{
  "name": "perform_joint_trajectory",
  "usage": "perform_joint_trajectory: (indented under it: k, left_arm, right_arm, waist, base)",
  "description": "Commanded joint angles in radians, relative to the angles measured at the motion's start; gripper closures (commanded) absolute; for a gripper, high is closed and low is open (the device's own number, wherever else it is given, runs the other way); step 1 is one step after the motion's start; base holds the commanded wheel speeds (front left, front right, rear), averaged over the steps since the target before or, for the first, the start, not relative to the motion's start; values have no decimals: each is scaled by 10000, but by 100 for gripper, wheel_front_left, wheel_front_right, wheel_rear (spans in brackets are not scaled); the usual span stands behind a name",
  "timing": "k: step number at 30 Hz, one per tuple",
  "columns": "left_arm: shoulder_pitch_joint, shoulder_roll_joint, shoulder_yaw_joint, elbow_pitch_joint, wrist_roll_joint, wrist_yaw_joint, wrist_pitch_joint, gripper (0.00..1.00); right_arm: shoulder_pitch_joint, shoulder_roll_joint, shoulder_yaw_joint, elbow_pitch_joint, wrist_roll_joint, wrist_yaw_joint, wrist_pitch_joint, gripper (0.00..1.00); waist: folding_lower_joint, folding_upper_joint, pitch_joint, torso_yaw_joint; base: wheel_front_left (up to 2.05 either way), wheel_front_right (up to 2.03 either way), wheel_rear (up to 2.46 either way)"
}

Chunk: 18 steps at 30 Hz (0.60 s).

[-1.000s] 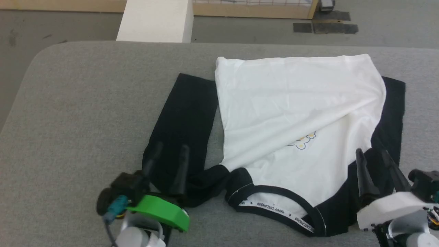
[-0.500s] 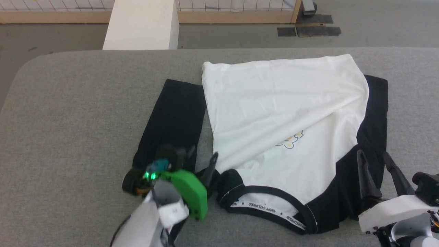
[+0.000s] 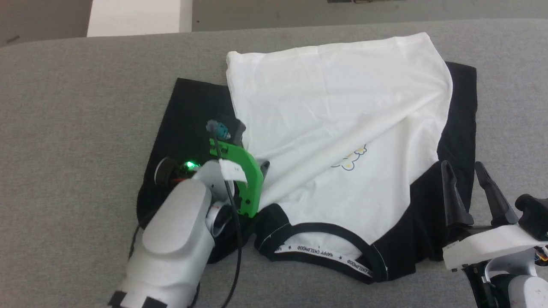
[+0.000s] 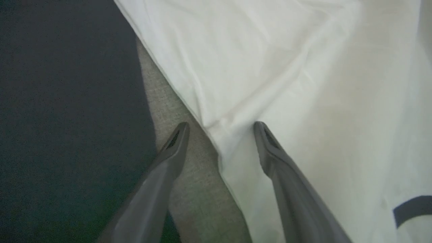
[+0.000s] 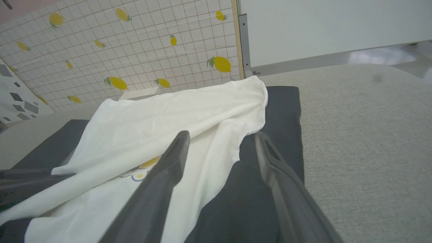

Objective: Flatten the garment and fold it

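Nearest the robot, the right jaws stand wide apart and empty, their dark fingers [image 3: 451, 196] poised above the black shoulder cloth at the T-shirt's [image 3: 334, 107] right side. On the left, the pale forearm [image 3: 171, 239] reaches in over the black left sleeve [image 3: 188, 107]. The left jaws are also spread wide and hold nothing: in the left wrist view one finger [image 4: 168, 162] lies over a strip of grey worktop [image 3: 77, 107] between sleeve and body, the other over the white cloth's edge. Whether the tips touch the fabric cannot be told. The T-shirt lies on the worktop with its lettered neckband [image 3: 325, 253] towards the robot and its hem at the far side. A long diagonal crease crosses the white body and partly hides the cartoon print [image 3: 349, 158]. The right sleeve [image 3: 460, 107] shows beside the white panel. Beyond the worktop stands a white block [image 3: 137, 17] on the grey floor [image 3: 43, 19], and the right wrist view shows a lemon-patterned tiled wall [image 5: 118, 44].
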Motion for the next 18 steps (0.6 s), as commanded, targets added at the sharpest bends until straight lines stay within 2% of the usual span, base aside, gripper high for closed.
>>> perform_joint_trajectory:
  k: [1,2,3,4,8,15,18]
  left_arm:
    - [-196,71,-72,281,65,82,337,0]
    - [-277,105,-111,433,77,110,617,15]
    - [-338,121,-129,511,58,107,802,52]
    - [-423,137,-124,532,11,86,909,100]
    - [-808,300,-28,413,-27,60,668,100]
    - [-2151,1013,480,545,593,884,-993,100]
    - [-2703,1235,643,920,728,1082,-1532,100]
  right_arm:
    - [-185,18,37,-70,6,-15,-89,0]
    - [-210,18,52,-93,5,-15,-108,0]
    - [-225,18,60,-111,9,-15,-123,0]
    - [-243,18,69,-129,19,-15,-140,0]
    - [-320,18,96,-181,62,-15,-176,0]
    - [-627,18,234,-259,88,-15,-173,0]
    - [-796,18,379,-226,122,-15,-171,0]
  waist:
    - [0,73,278,-250]
    - [0,73,315,-272]
    - [0,73,345,-284]
    - [0,73,387,-293]
    - [0,73,549,-304]
    - [0,73,978,-383]
    - [0,73,1173,-463]
  base:
    - [0,0,0]
    - [0,0,0]
    - [0,0,0]
    - [0,0,0]
    - [0,0,0]
    - [0,0,0]
    - [0,0,0]
